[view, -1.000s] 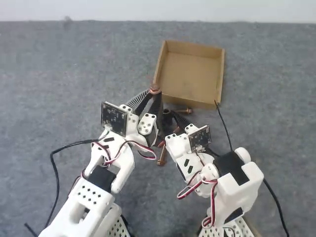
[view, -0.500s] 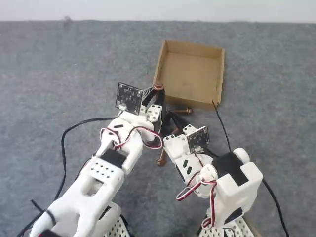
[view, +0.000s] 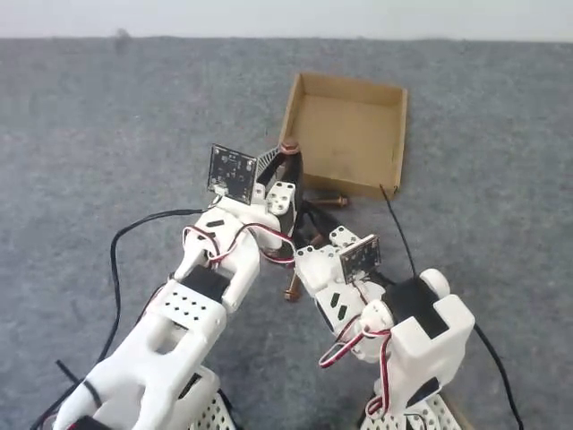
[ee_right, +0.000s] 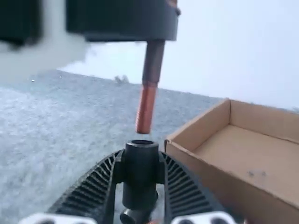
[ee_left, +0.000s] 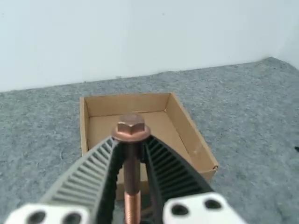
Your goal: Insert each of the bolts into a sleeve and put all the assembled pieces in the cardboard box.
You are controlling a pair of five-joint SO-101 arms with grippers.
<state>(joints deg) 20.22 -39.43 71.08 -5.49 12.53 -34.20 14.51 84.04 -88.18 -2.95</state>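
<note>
Copper-gripping at twelve o'clock of the high view: clamping with the left gripper (view: 285, 166), narrowed onto a bolt (view: 287, 149) just under its hex head, and holding it upright beside the seven o'clock corner of the cardboard box (view: 346, 84). Pinching that shank between ribbed fingers (ee_left: 93, 163) in the left wrist view, looking past the hex head into the box's open inside. Showing, on the grey felt table (view: 98, 125), a loose bolt (view: 291, 287) lying at six o'clock of the held one, between the two arms, and a second loose bolt (view: 328, 202) lying at five o'clock, just beside the box's near wall. Gripping with the right gripper (ee_right: 140, 161) a black sleeve (ee_right: 140, 172), closing on its sides and turning its open mouth toward the held bolt's tip. Hanging just short of that mouth, roughly in line with it, apart from it. Sitting farthest right, at one o'clock of the high view, and resting flat on the felt with its open side up.
</note>
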